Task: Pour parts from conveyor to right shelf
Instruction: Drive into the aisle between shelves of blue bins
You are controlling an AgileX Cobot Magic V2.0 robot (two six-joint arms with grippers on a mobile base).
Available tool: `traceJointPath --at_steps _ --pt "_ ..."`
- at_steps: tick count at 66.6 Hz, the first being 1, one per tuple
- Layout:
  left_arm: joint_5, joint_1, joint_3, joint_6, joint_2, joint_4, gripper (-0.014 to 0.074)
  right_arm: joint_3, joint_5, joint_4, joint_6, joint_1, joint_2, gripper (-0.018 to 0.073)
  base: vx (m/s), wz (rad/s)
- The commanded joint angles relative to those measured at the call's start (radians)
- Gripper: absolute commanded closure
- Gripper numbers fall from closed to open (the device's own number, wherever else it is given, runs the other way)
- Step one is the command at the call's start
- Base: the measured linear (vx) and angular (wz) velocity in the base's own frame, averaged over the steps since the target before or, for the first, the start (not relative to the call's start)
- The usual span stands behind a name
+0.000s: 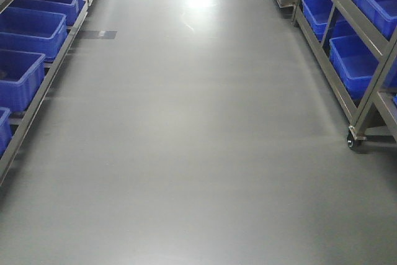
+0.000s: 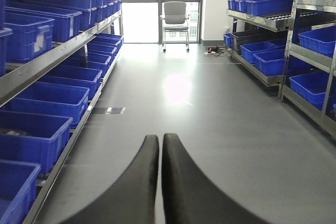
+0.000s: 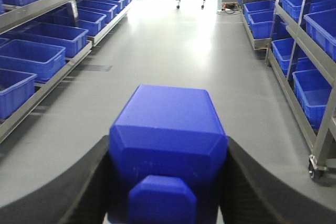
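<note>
We find the right gripper (image 3: 167, 182) clamped on a glossy blue, chamfered block (image 3: 168, 124), its stud (image 3: 161, 200) at lower centre. The left gripper (image 2: 159, 153) has curved black fingers (image 2: 131, 192) pressed together, empty.

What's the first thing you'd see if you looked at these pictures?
A bright-blue block fills the right wrist view, squeezed in the right gripper. Rows of blue bins line steel shelves down both sides of a shiny grey floor, with a white chair at the far end.
</note>
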Motion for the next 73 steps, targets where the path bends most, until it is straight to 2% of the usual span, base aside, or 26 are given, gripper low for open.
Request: traceJointPath --at_steps 1,41,73 --pt "-0.072 -0.008 -0.020 -0.007 -0.006 -0.006 0.0603 -0.025 -0.076 -0.006 -0.002 -0.002 0.018 0.0564 0.45 -0.09" --pt "-0.072 -0.008 -0.020 -0.007 -0.006 -0.006 0.0603 -0.025 -0.076 -0.006 -0.002 -0.002 0.018 0.0564 0.53 -0.05" --pt "-0.072 -0.008 -0.020 -0.007 -0.006 -0.006 0.0603 -0.025 -0.077 -0.006 -0.002 -0.002 0.018 0.0564 0.64 0.09"
